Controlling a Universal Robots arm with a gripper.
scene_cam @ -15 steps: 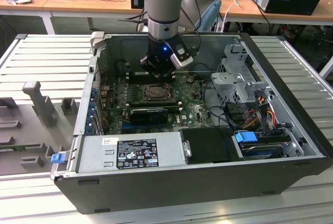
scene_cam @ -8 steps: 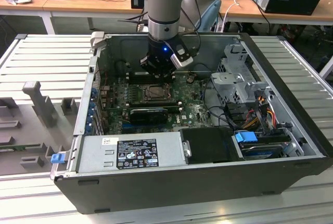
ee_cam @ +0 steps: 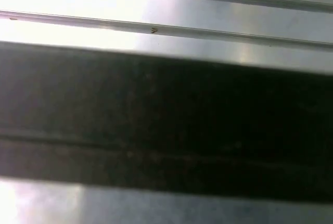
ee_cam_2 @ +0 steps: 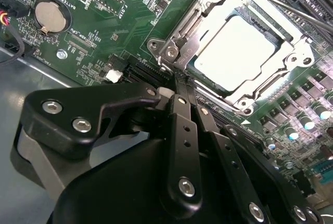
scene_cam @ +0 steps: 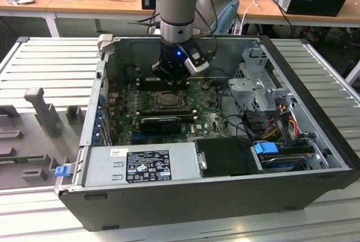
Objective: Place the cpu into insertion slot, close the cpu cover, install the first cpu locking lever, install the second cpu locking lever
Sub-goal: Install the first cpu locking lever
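In the second wrist view we note, from left to right, the round silver coin cell (ee_cam_2: 50, 15) on the green circuit board (ee_cam_2: 125, 21), then the black gripper (ee_cam_2: 179, 86), its fingers drawn together and holding nothing, tips at the corner of the dark-silver square cpu cover (ee_cam_2: 218, 13). That cover lies shut over the silver-grey square cpu (ee_cam_2: 237, 49), seated in the insertion slot. We judge lever work in hand; pressure should stay on the lever, clear of the chip.

Silver cpu (ee_cam_2: 237, 52) seated in slot — cover (ee_cam_2: 291, 60) closed.
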